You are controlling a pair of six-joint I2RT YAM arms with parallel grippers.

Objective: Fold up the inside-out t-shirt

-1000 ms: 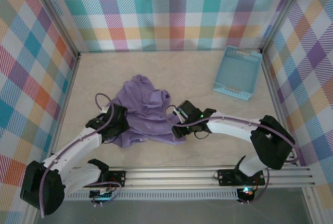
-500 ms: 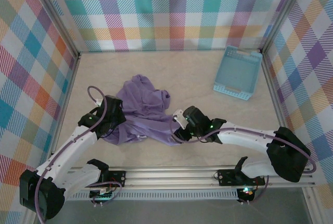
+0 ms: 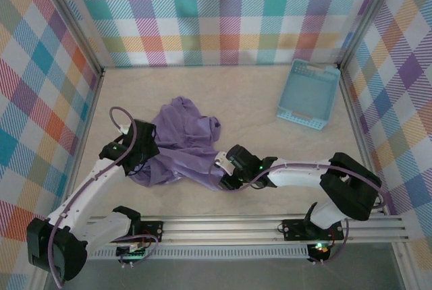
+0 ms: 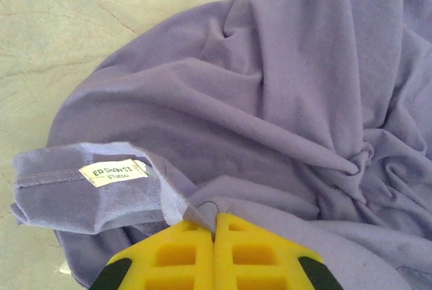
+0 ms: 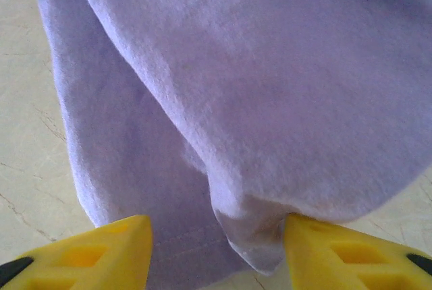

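Note:
The lavender t-shirt (image 3: 181, 143) lies crumpled left of the table's middle. Its white neck label (image 4: 113, 172) faces up on a turned-out hem. My left gripper (image 3: 140, 157) sits at the shirt's left edge, its yellow fingers (image 4: 182, 253) shut on a small pinch of the t-shirt (image 4: 283, 101). My right gripper (image 3: 226, 168) is at the shirt's near right corner. In the right wrist view it (image 5: 216, 246) stands open, with a hanging fold of the t-shirt (image 5: 256, 94) between the two yellow fingertips (image 5: 108, 246).
A light blue slotted basket (image 3: 309, 94) stands at the back right, apart from the shirt. Plaid walls close in the beige table (image 3: 270, 141) on three sides. An aluminium rail (image 3: 270, 226) runs along the near edge.
My right gripper drew back toward the near right, then slid left onto the shirt's near corner. My left gripper moved left and farther back, dragging the cloth's left edge with it.

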